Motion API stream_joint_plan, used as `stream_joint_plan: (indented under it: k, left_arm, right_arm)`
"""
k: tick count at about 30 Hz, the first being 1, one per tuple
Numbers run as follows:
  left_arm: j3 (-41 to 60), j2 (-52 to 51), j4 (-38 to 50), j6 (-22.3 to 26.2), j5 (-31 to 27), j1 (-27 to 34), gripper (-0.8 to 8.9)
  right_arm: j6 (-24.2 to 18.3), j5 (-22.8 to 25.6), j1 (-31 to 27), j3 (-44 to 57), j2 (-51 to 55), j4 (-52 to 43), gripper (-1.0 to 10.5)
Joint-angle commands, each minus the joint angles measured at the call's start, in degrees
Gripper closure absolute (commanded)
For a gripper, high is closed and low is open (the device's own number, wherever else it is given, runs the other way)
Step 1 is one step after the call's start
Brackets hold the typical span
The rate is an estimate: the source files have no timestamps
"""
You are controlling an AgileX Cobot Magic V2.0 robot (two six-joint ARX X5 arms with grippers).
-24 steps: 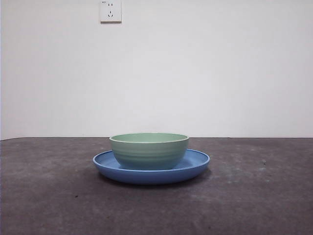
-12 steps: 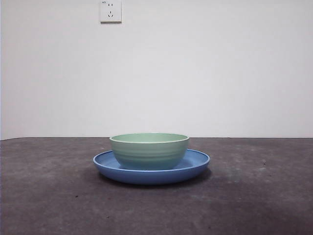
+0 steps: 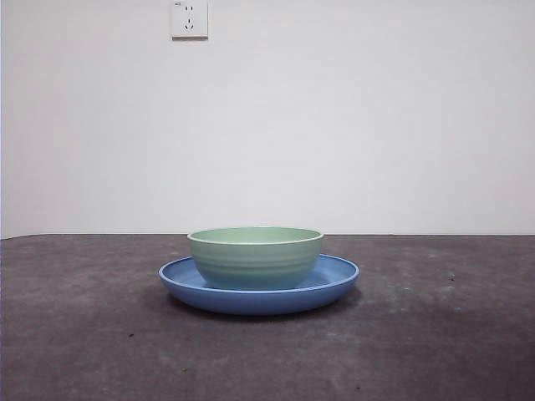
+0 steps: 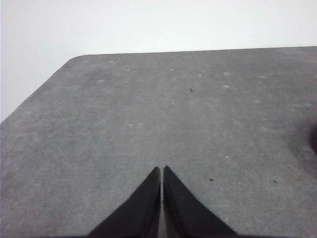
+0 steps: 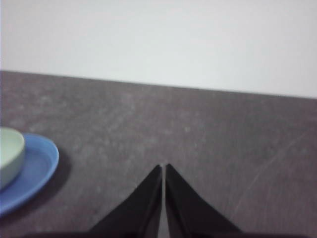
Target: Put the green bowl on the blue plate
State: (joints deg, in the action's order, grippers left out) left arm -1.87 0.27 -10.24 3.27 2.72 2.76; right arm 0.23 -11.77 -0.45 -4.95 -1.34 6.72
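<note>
Bowl (image 3: 255,257) seated upright on plate (image 3: 334,280), mid-bench, slightly off-centre. Left gripper (image 4: 162,171) and right gripper (image 5: 163,167) clenched, empty, well apart from it. Placement appears complete; keep both clear.

A bare indoor test room: a dark grey table (image 3: 84,334) against a plain white wall (image 3: 376,125) with one socket (image 3: 189,18).
</note>
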Motion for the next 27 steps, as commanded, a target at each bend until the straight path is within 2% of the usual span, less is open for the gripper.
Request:
stream_joint_plan:
  k: [1, 8, 27]
  left_arm:
    - [1.2, -0.1, -0.5, -0.6, -0.2, 0.1, 8.05]
    - [1.2, -0.1, -0.5, -0.5, -0.2, 0.1, 8.05]
    - [1.2, -0.1, -0.5, -0.5, -0.2, 0.1, 8.05]
  right_arm:
    - [0.5, 0.3, -0.1, 2.1, 1.0, -0.8, 9.4]
    - [1.7, 1.4, -0.2, 4.3, 1.1, 3.0, 9.4]
    - [2.1, 1.3, -0.2, 4.3, 1.1, 2.3, 9.4]
